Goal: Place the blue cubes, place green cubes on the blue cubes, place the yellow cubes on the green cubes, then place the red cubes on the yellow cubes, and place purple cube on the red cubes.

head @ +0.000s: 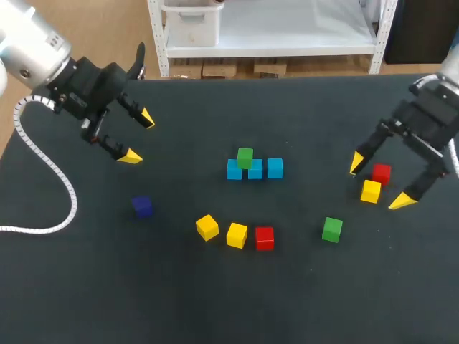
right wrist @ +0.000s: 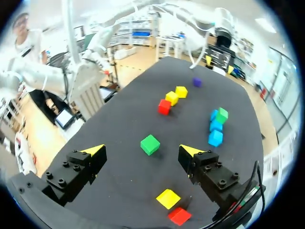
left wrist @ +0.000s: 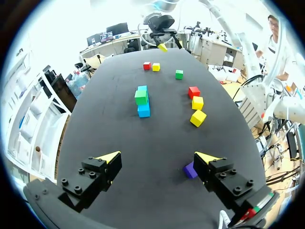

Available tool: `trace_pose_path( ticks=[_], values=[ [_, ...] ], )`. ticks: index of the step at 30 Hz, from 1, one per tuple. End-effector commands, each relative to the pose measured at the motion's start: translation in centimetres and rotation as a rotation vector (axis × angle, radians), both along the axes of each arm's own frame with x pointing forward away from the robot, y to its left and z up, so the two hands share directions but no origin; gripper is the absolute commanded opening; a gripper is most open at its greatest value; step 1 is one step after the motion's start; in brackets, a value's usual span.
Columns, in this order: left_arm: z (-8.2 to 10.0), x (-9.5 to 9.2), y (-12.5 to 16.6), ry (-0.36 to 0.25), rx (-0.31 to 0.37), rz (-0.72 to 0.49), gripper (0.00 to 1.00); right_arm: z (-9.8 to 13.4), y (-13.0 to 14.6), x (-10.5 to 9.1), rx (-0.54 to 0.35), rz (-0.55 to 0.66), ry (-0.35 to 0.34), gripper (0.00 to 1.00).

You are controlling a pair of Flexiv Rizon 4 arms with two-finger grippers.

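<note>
Three light blue cubes (head: 275, 168) stand in a row at the table's middle, with a green cube (head: 245, 158) on top of them. A second green cube (head: 332, 229) lies front right, just ahead of my right gripper's open fingers in its wrist view (right wrist: 150, 144). Two yellow cubes (head: 207, 227) and a red cube (head: 265, 238) line up in front. Another red cube (head: 381, 173) and a yellow cube (head: 371, 191) lie under my open right gripper (head: 379, 182). The purple cube (head: 143, 206) sits left, beside a fingertip of my open left gripper (left wrist: 158, 158), which hangs high at the left (head: 138, 137).
The dark table (head: 86, 287) has bare room along the front and at the left. A white cable (head: 54, 172) loops from my left arm over the table's left edge.
</note>
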State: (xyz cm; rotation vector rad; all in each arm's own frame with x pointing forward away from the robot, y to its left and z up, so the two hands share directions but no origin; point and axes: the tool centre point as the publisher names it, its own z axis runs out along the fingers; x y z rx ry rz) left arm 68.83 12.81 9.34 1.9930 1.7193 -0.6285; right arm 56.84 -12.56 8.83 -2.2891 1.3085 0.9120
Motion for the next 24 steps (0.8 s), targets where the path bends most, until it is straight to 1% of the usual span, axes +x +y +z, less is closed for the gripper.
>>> trace_pose_path(
  ticks=[1, 4, 5, 7, 8, 9, 11, 15, 17, 19, 24],
  values=[
    [-0.1, 0.1, 0.1, 0.000, -0.002, -0.004, 1.00, -0.2, 0.2, 1.2, -0.137, 0.766, 0.245, 1.00],
    [-0.1, 0.1, 0.1, 0.000, -0.002, -0.004, 1.00, -0.2, 0.2, 1.2, -0.137, 0.766, 0.245, 1.00],
    [-0.1, 0.1, 0.1, 0.000, -0.002, -0.004, 1.00, 0.5, -0.1, 1.4, -0.182, 0.734, 0.182, 1.00],
    [-0.1, 0.1, 0.1, 0.000, -0.002, -0.004, 1.00, 1.0, 0.0, 2.0, -0.275, 0.724, 0.132, 1.00],
    [-0.1, 0.1, 0.1, 0.000, -0.002, -0.004, 1.00, 1.1, 0.3, 2.2, -0.307, 0.723, 0.101, 1.00],
    [-0.1, 0.1, 0.1, 0.000, -0.002, -0.004, 1.00, 1.0, 0.6, 2.2, -0.312, 0.747, 0.067, 1.00],
    [-0.1, 0.1, 0.1, 0.000, -0.002, -0.004, 1.00, 0.7, 1.4, 2.0, -0.373, 0.752, 0.024, 1.00],
    [-0.1, 0.1, 0.1, 0.000, -0.002, -0.004, 1.00, -0.3, 3.2, 1.4, -0.399, 0.818, -0.042, 1.00],
    [-0.1, 0.1, 0.1, 0.000, -0.002, -0.004, 1.00, -0.9, 3.9, 1.1, -0.455, 0.822, -0.064, 1.00],
    [-0.1, 0.1, 0.1, 0.000, -0.002, -0.004, 1.00, -1.4, 4.4, 0.8, -0.485, 0.833, -0.090, 1.00],
    [-0.1, 0.1, 0.1, 0.000, -0.002, -0.004, 1.00, -3.1, 4.5, 0.5, -0.472, 0.840, -0.116, 1.00]
  ],
)
